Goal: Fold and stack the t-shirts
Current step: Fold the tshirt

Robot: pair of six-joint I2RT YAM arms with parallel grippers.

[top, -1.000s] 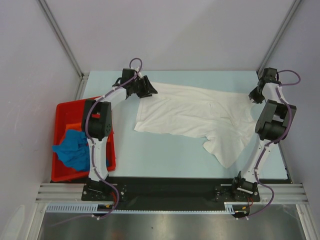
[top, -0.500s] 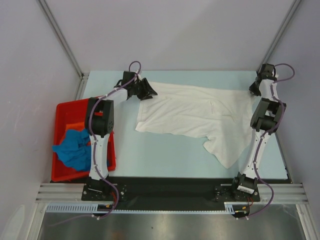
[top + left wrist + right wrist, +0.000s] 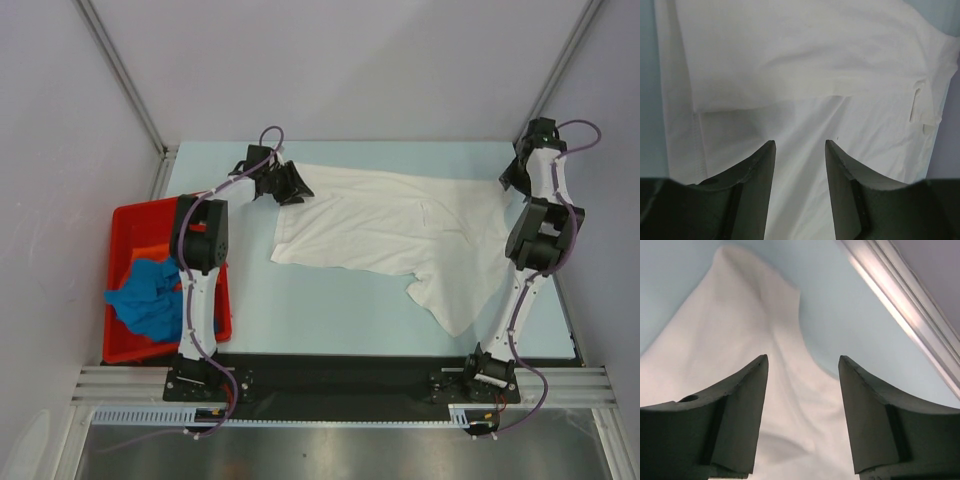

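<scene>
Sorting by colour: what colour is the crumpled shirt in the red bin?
The crumpled cloth shirt is bright blue, clearest in the top external view.

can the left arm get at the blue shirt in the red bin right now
Probably yes. The blue t-shirt lies uncovered on top in the open red bin, right beside the left arm's base, and the left gripper is open and empty.

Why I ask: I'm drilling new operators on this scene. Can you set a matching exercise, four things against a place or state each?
Things:
1. white t-shirt
2. blue t-shirt
3. red bin
4. left gripper

Places or states:
A. bunched up inside the red bin
B. open, above the white t-shirt
C. spread out across the table
D. at the table's left side, beside the left arm

Pairs: 1-C, 2-A, 3-D, 4-B
</scene>
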